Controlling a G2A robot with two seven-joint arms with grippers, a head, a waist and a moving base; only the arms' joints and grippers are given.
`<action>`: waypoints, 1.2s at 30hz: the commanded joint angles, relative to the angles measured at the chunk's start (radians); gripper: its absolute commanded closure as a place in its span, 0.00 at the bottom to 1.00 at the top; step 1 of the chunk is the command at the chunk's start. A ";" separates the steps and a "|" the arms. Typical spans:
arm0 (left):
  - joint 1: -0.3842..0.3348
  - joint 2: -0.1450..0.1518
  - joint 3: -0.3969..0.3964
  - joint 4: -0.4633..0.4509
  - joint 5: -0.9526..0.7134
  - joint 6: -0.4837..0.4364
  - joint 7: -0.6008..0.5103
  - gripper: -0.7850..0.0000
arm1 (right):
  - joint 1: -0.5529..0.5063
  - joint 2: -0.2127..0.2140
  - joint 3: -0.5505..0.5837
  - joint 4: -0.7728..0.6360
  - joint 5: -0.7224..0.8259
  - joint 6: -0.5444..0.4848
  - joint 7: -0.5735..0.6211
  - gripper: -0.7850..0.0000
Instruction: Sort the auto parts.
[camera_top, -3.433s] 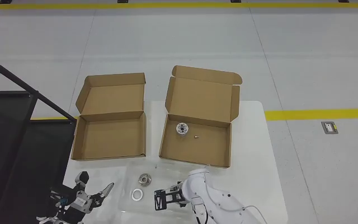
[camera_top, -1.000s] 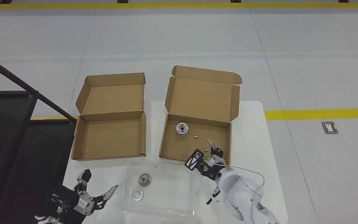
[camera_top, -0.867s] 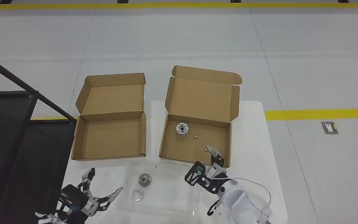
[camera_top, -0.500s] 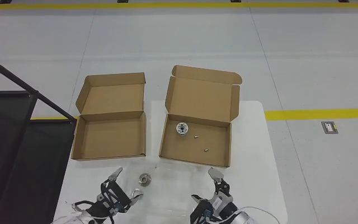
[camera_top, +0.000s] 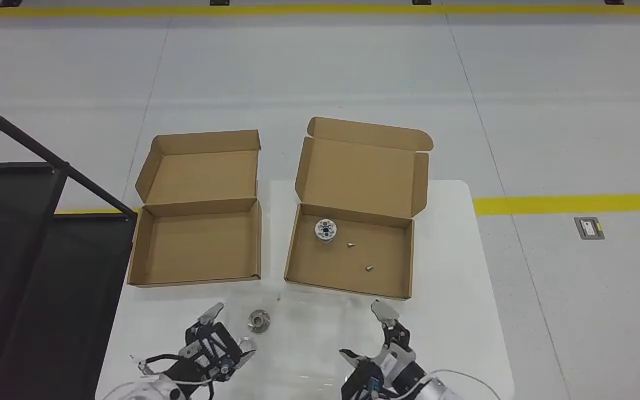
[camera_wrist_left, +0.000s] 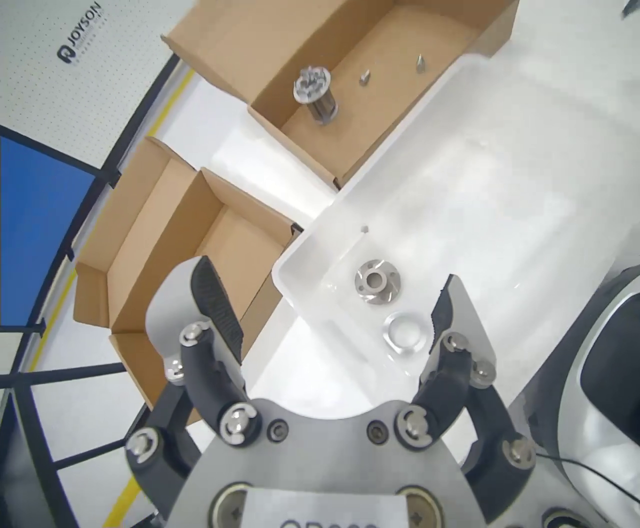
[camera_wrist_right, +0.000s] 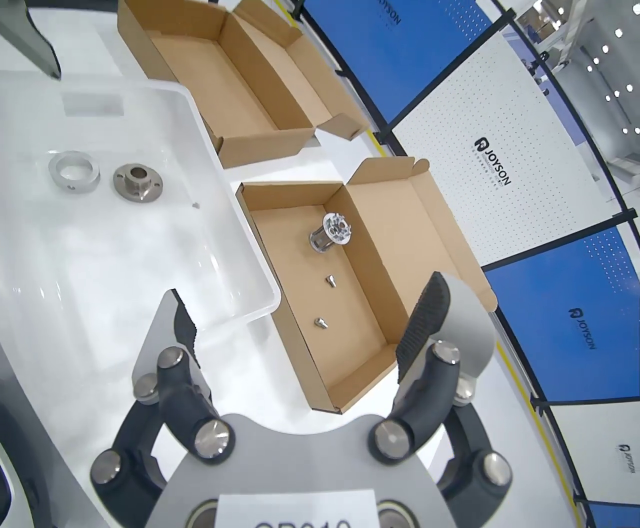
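Flanged hub (camera_wrist_left: 371, 281) and plain ring (camera_wrist_left: 404, 332) lay side by side, just apart, in corner of clear tray (camera_wrist_left: 287, 260) on table (camera_top: 450, 300). Left gripper (camera_wrist_left: 330, 300) hung right over that corner, jaws spread wide, nothing in them; ring sat near one fingertip. Right gripper (camera_wrist_right: 305, 305) hovered over tray's other end, jaws wide too, nothing held. Beyond tray, right box (camera_top: 385, 270) held toothed spool (camera_top: 324, 229), first screw (camera_top: 350, 242) near it, second screw (camera_top: 368, 267) farther off. Left box (camera_top: 195, 245) stood alongside.
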 joint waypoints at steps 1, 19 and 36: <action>-0.036 -0.003 0.047 -0.001 0.017 -0.005 -0.114 0.00 | -0.004 0.006 0.021 0.002 0.020 -0.030 -0.069 0.00; -0.323 -0.038 0.294 0.108 -0.157 -0.047 -0.633 0.00 | -0.075 0.035 0.148 0.010 0.107 -0.091 -0.283 0.00; -0.521 -0.082 0.447 0.349 -0.257 0.152 -0.854 0.07 | -0.075 0.035 0.148 0.010 0.107 -0.091 -0.283 0.00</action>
